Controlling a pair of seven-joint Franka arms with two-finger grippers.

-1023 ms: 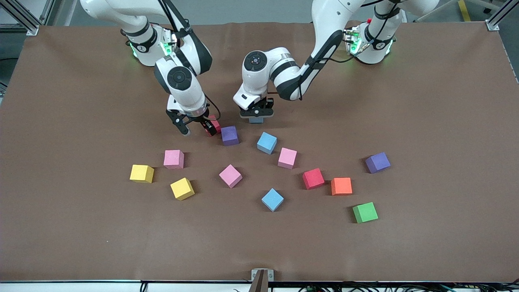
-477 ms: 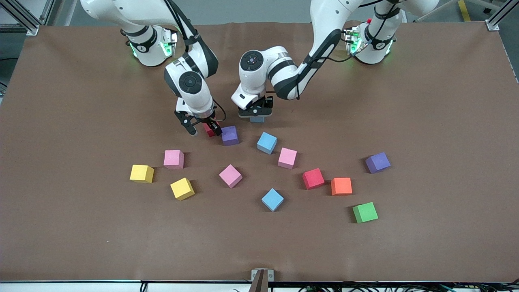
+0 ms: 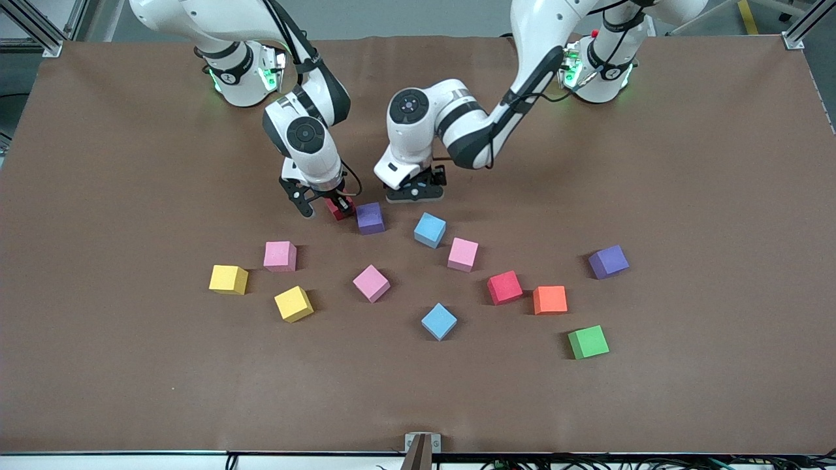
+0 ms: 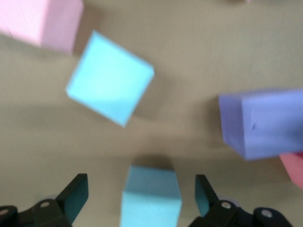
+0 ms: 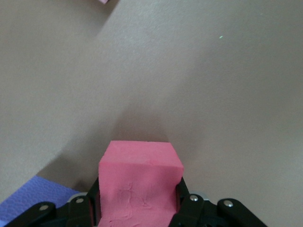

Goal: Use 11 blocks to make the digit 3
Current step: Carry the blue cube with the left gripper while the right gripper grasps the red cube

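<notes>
The digit 3 has barely begun: no bars or spine are formed yet. Near the arms' bases, a purple cube (image 3: 370, 217) sits on the desk (image 3: 130, 359) with a red cube (image 3: 339, 209) just beside it, toward the right arm's end. The right gripper (image 3: 324, 207) has its fingers pinching that red cube, low at the desk and apparently being set against the purple one; whether the two touch is hard to tell. The left gripper (image 3: 415, 193) hovers just above a blue cube (image 4: 150, 196) with its fingers spread well clear of the cube's sides, so that cube looks freshly set down, a little apart from the purple one.

The remaining blocks lie scattered nearer the camera: another blue cube (image 3: 430, 230), a pink cube (image 3: 463, 254), a tilted pink cube (image 3: 371, 282), a third pink (image 3: 280, 256), a blue one (image 3: 439, 321), a red one (image 3: 504, 287), an orange (image 3: 550, 299), two yellow (image 3: 228, 279) and a second purple (image 3: 608, 261). The green cube (image 3: 588, 342) stays out. Most of the placing is left, by my judgement.
</notes>
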